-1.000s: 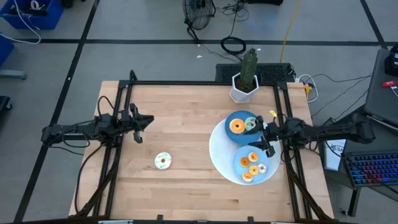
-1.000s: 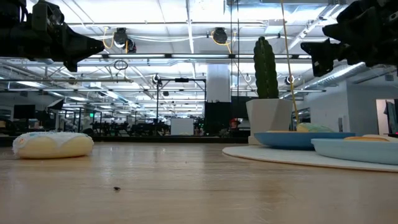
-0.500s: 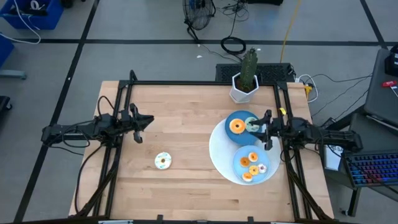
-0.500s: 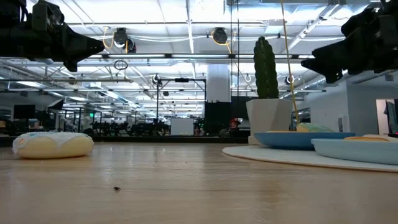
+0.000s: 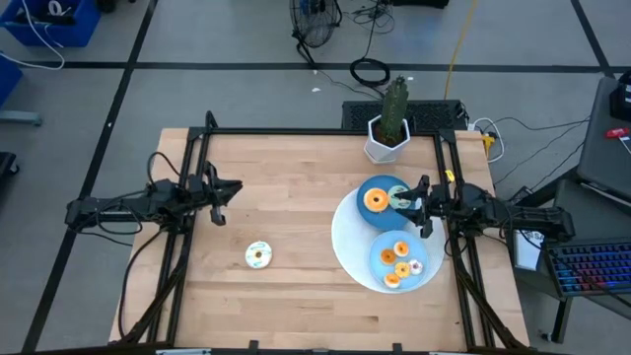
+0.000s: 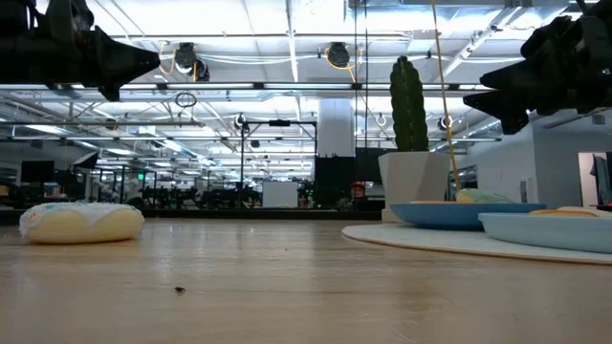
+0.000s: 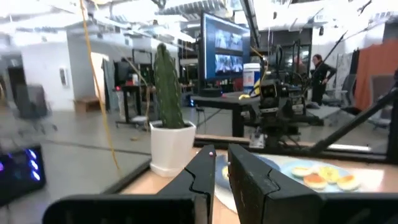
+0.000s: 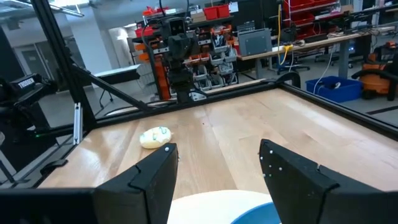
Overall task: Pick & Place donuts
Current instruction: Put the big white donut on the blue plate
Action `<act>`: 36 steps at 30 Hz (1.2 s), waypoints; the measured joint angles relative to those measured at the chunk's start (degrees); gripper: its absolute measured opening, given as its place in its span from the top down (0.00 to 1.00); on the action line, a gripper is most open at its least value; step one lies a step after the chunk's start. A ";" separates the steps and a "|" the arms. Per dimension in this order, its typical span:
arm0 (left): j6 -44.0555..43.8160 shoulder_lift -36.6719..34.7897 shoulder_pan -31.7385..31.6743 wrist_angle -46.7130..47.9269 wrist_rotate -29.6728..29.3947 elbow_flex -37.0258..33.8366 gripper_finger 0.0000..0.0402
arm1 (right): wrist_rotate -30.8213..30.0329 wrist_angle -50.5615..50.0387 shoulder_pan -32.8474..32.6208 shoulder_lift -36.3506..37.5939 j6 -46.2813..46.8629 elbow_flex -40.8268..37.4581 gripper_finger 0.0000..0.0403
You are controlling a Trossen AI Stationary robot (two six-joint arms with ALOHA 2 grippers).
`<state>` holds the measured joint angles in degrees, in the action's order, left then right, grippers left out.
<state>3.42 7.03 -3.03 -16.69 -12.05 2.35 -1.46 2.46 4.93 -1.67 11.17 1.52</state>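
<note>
One white-iced donut (image 5: 258,254) lies flat on the bare wood left of centre; the low view shows it (image 6: 81,222) and so does the right wrist view (image 8: 154,137). An orange donut (image 5: 375,200) and a greenish one (image 5: 399,196) lie on the far blue plate (image 5: 383,185). Several donuts (image 5: 399,259) sit on the near blue plate (image 5: 379,258). Both plates rest on a large white disc (image 5: 345,237). My left gripper (image 5: 233,188) hangs shut above the table's left part, pointing right. My right gripper (image 5: 421,205) hovers open and level at the plates' right side, holding nothing.
A cactus in a white pot (image 5: 387,133) stands at the far edge, behind the plates. Black frame rails (image 5: 197,158) run along the table's left, far and right sides. Bare wood (image 5: 296,296) lies between the lone donut and the white disc.
My right arm has folded back, and its gripper has tipped up from slanting down to level beside the plates, staying open. My left gripper's tip has tilted up a little. No donut has moved.
</note>
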 joint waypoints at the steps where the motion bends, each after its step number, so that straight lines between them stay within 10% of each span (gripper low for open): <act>1: -1.98 0.02 0.00 0.21 0.02 0.00 0.88 | 0.00 0.00 0.00 0.00 0.09 0.00 0.47; 11: -3.60 0.88 0.00 0.09 -2.76 0.00 0.88 | 0.00 -0.07 0.00 0.00 0.11 -0.01 0.47; 17: -20.21 4.06 0.00 0.25 0.62 0.00 0.88 | 0.00 -0.09 0.00 0.00 0.10 -0.01 0.47; 28: -25.67 27.58 5.24 0.68 3.39 11.00 0.88 | 0.00 -0.11 0.00 -0.02 0.11 -0.02 0.47; 36: -26.47 48.21 10.63 20.11 4.06 29.90 0.88 | 0.00 -0.11 0.00 -0.02 0.11 -0.02 0.47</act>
<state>-23.04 55.24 7.60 3.42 -8.00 32.25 -1.45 2.35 4.93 -1.69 11.29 1.50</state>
